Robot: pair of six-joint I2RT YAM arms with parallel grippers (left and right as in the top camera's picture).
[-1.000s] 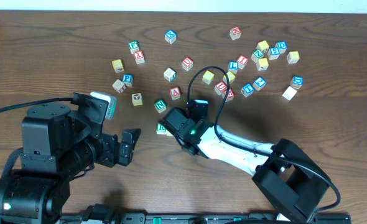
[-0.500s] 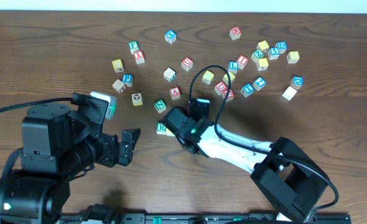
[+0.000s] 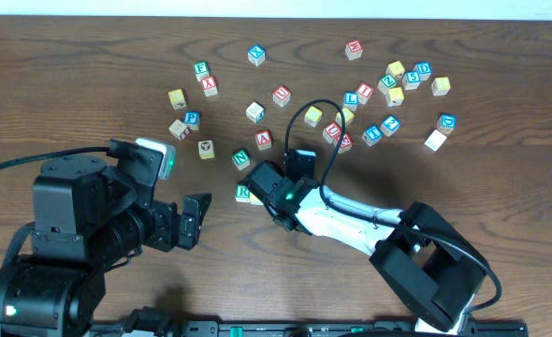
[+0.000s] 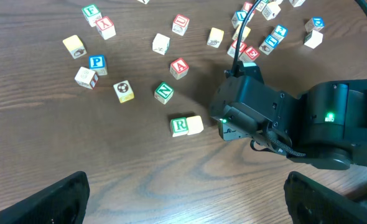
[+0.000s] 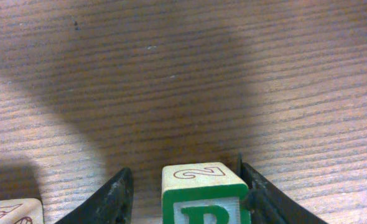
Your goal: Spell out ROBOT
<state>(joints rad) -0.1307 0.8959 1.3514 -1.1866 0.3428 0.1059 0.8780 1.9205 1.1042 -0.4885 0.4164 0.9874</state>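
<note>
Between the jaws of the right pincer (image 5: 186, 199): the B cube (image 5: 202, 193) stands on the counter (image 5: 183, 74) with only the top of its green letter in frame. A gap shows on one side and the other jaw is against or just beside it, so the hold looks loose rather than clamped.
Row laid: the green R cube (image 4: 180, 126) touches a pale yellow-faced cube (image 4: 195, 125), just beside the right pincer's body, which hides the B cube from above.
Left pincer (image 4: 186, 183): spread wide, empty, well apart from the row.
Risk: the nearer jaw may drag or twist the B cube on lift-off, and a skewed cube could knock its yellow-faced neighbour out of line.
Second risk: the N cube (image 4: 164, 93) lies near the row and could be clipped.
Legible: R, N and the F cube (image 4: 91, 10) in green; the A cube (image 4: 180, 67) and U cube (image 4: 181, 23) in red; the P cube (image 4: 97, 62) in blue; a "2" on the B cube. No brand shows.
</note>
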